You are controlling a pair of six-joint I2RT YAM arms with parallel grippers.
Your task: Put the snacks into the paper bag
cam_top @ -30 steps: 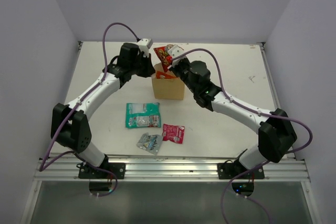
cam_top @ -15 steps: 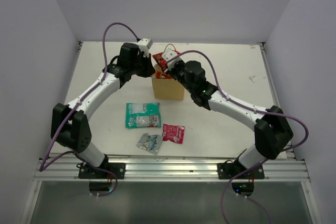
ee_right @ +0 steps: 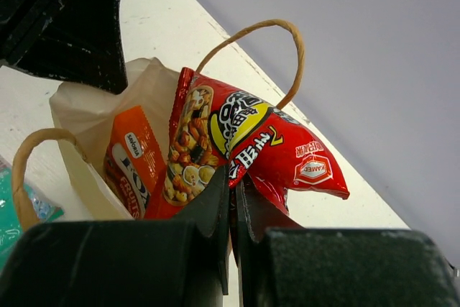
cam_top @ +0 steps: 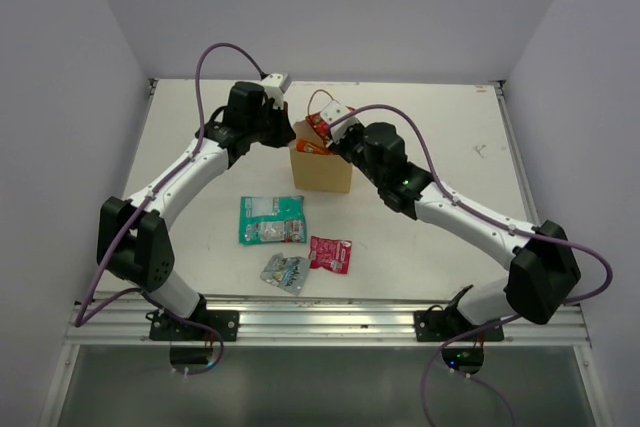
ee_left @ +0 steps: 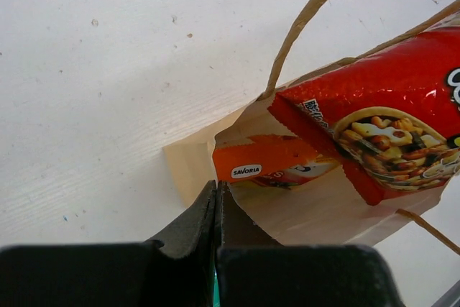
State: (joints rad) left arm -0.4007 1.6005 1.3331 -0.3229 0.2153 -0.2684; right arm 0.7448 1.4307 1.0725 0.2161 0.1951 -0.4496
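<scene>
Descent: the red-yellow packet (ee_right: 237, 141) has sunk from above the bag (cam_top: 322, 175) to half inside its mouth, beside the orange packet (ee_left: 273, 165). The right gripper (ee_right: 232, 181) stays clenched on it; the left gripper (ee_left: 216, 195) pinches the bag's rim. The teal packet (cam_top: 272, 219), pink packet (cam_top: 330, 253) and silver packet (cam_top: 285, 271) wait before the bag.

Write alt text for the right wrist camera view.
The right fingers pinch a red-yellow packet whose lower end sits inside the open bag. An orange packet stands in the bag beside it, and a teal packet shows at the lower left.
</scene>
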